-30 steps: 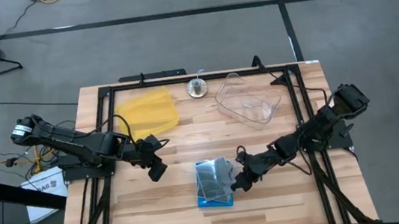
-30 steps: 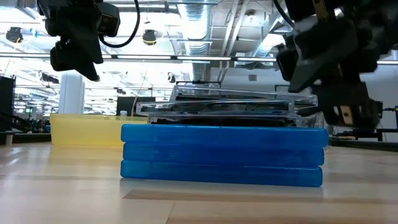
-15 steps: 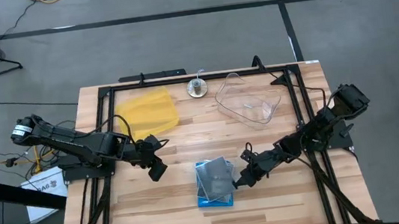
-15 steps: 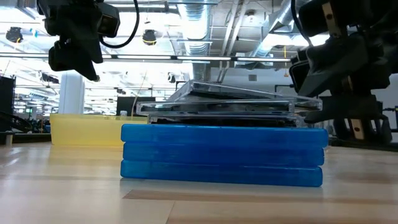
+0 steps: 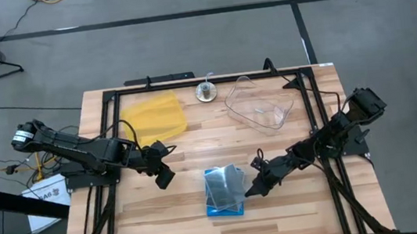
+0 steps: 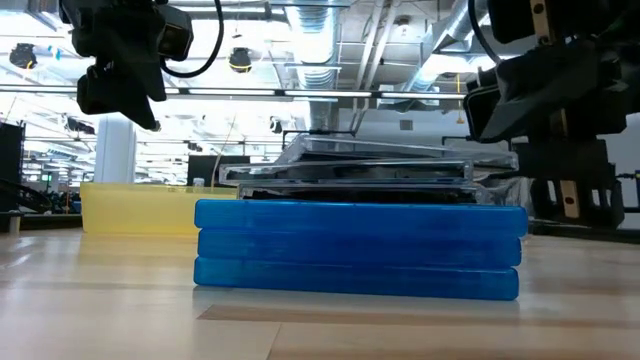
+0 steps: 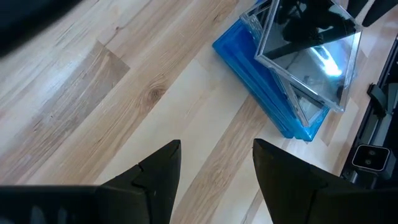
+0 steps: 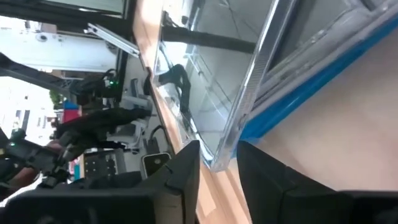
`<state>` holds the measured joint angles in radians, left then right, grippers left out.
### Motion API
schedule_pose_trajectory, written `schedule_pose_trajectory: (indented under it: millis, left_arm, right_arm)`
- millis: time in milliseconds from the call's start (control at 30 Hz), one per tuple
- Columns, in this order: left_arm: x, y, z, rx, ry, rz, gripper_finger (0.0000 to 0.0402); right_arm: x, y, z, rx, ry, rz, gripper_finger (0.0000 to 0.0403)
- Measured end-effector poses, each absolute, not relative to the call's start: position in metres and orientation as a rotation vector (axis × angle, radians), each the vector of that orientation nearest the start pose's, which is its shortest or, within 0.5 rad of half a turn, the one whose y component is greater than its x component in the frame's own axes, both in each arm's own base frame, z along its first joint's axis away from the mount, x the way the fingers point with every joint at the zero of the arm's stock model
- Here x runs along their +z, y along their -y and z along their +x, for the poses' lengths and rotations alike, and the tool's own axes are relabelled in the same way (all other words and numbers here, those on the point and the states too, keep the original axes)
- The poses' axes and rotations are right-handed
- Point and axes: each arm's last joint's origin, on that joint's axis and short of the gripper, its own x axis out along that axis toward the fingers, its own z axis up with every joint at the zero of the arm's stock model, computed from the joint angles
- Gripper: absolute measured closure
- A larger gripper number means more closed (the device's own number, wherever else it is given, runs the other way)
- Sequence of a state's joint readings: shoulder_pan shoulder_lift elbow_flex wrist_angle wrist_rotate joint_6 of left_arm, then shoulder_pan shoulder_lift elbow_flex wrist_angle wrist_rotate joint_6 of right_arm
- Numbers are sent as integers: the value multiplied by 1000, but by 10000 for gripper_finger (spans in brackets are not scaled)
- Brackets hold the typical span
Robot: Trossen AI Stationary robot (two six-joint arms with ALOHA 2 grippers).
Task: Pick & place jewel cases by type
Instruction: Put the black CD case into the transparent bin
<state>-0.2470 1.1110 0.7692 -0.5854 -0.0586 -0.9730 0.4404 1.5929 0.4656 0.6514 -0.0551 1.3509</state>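
A stack of jewel cases point(image 5: 224, 191) lies near the table's middle front: three blue ones point(image 6: 360, 245) at the bottom and clear ones with black insides on them. The top clear case point(image 6: 390, 150) sits tilted and skewed on the stack. My right gripper point(image 5: 250, 189) is at the stack's right edge, shut on that top case. My left gripper point(image 5: 164, 175) hangs open above bare wood, left of the stack; its wrist view shows the stack point(image 7: 292, 74) ahead of it. My right gripper point(image 8: 219, 174) pinches the top clear case between its two fingers, at the edge point(image 8: 239, 134) facing the table's right side. The fingers come in low, from the table's right. The case is tilted, part of it resting on the clear cases below.
A flat yellow tray point(image 5: 153, 115) lies at the far left and a clear plastic tub point(image 5: 261, 105) at the far right. A small round object point(image 5: 206, 94) stands between them at the far edge. Black frame rails run along the table's sides. Bare wood surrounds the stack.
My right gripper has risen slightly and shifted a little toward the table's right edge. The top clear case, already tilted a second ago, still has one side raised. The blue cases have stayed put.
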Motion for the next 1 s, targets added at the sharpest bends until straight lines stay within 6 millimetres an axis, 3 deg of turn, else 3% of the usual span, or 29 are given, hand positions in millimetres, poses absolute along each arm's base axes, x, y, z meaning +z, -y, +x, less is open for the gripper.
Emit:
schedule_pose_trajectory:
  millis: [267, 600, 767, 867, 1000]
  left_arm:
    - [237, 50, 206, 282, -916, -759, 209]
    - [237, 50, 206, 282, -916, -759, 209]
    - [237, 50, 206, 272, -923, -764, 209]
    - [237, 51, 206, 258, -936, -788, 209]
    - [238, 52, 206, 251, -932, -819, 209]
  right_arm:
    - [129, -116, 246, 85, -707, 1236, 398]
    - [126, -116, 244, 64, -732, 1228, 369]
    - [128, -126, 240, 122, -741, 1189, 364]
    - [136, -131, 230, 205, -674, 1163, 367]
    - [138, -121, 200, 229, -511, 1224, 378]
